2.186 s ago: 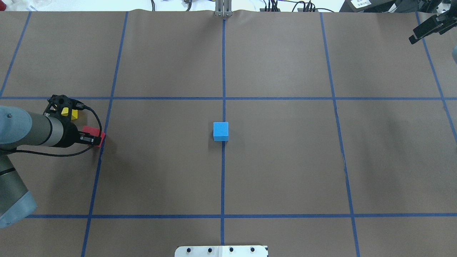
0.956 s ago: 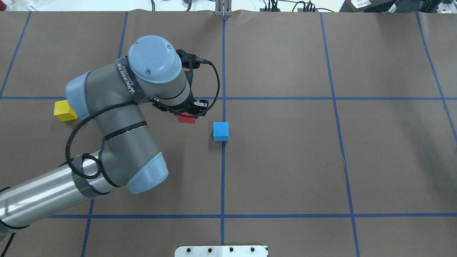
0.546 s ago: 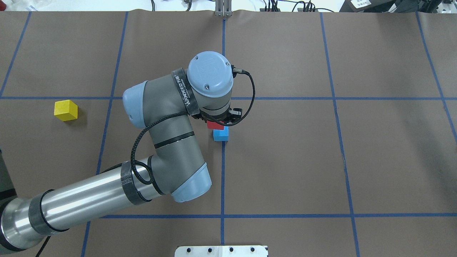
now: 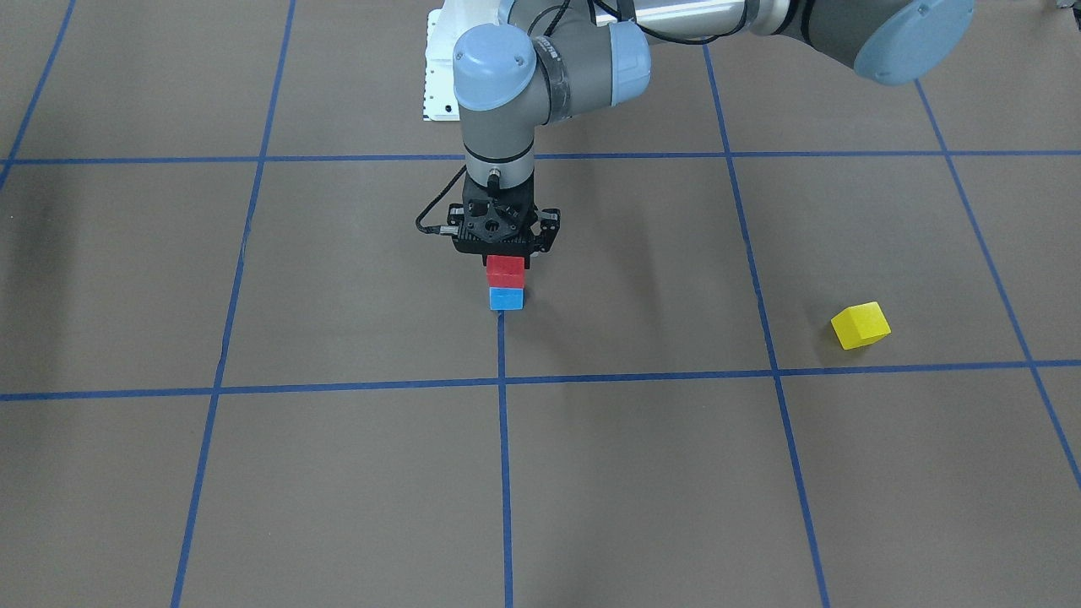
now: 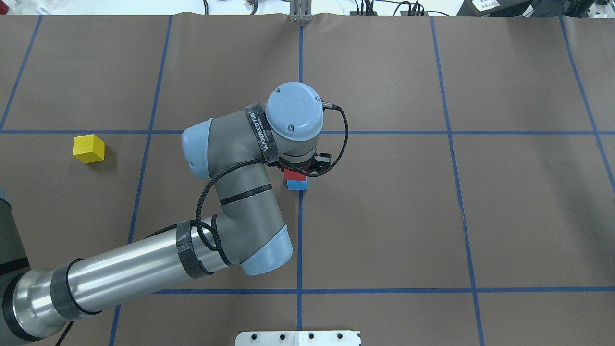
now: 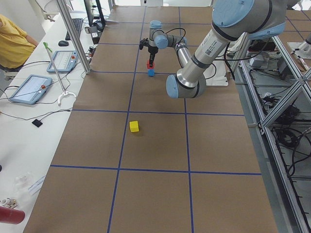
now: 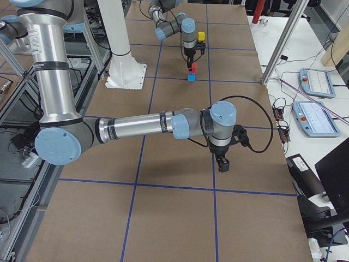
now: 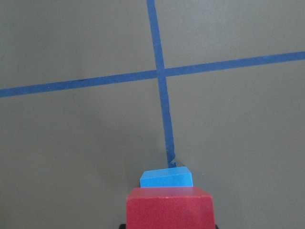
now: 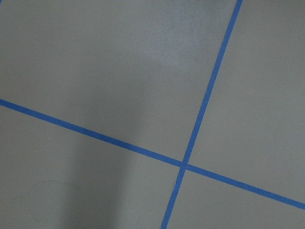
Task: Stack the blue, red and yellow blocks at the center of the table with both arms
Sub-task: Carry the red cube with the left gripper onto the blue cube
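My left gripper [image 4: 505, 263] is shut on the red block [image 4: 505, 270] and holds it directly over the blue block [image 4: 506, 299] at the table's centre. The two blocks are not quite in contact, and their edges line up closely. In the overhead view the red block [image 5: 294, 175] covers most of the blue block [image 5: 298, 185]. The left wrist view shows the red block [image 8: 169, 207] with the blue block [image 8: 167, 179] just beyond it. The yellow block [image 5: 88, 148] lies alone at the far left. My right gripper [image 7: 223, 163] hangs low over bare table in the exterior right view only, and I cannot tell its state.
The left arm's elbow [image 5: 262, 250] and forearm stretch over the near-left table. The robot's white base plate [image 5: 298, 338] sits at the near edge. Blue tape lines [image 5: 300, 230] grid the brown cover. A side bench with tablets [image 6: 29, 88] runs along the far edge.
My left arm lifted the red block from beside the yellow one at the far left, carried it right to the centre and brought it over the blue block. The right gripper left the overhead view.
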`<state>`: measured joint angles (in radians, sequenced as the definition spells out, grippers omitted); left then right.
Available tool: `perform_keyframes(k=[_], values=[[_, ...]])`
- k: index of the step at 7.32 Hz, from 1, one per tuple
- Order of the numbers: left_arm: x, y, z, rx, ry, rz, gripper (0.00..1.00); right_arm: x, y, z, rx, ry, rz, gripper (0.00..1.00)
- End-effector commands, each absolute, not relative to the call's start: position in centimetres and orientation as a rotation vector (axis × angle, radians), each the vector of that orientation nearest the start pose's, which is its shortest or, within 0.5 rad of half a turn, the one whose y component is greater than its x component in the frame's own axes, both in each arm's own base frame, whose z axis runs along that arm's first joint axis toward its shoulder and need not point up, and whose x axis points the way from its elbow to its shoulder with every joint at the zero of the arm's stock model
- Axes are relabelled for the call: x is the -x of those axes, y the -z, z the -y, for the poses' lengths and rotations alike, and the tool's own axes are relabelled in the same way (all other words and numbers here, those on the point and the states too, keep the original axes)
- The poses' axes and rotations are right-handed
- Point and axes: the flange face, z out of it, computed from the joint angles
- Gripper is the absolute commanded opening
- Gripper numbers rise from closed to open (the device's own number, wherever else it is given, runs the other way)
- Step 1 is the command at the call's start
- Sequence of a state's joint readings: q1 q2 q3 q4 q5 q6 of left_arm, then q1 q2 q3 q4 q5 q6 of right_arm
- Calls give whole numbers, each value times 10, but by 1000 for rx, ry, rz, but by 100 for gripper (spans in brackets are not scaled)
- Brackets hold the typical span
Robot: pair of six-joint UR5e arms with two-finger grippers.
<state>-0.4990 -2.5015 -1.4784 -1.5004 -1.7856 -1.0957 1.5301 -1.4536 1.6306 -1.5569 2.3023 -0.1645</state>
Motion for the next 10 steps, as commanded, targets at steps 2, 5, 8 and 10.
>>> perform_keyframes(k=[2,5,8,10], values=[[-603,-128,455,-170,-42,-775,2,-47,-570,550,-228,261,718,100],[-603,-130,453,-168,-43,-774,26,-47,-570,549,-229,262,718,100],[-604,-128,453,-170,-48,-777,62,-47,-570,549,-229,262,718,100],[-605,-131,452,-168,-49,-773,67,-47,-570,550,-230,263,717,100]])
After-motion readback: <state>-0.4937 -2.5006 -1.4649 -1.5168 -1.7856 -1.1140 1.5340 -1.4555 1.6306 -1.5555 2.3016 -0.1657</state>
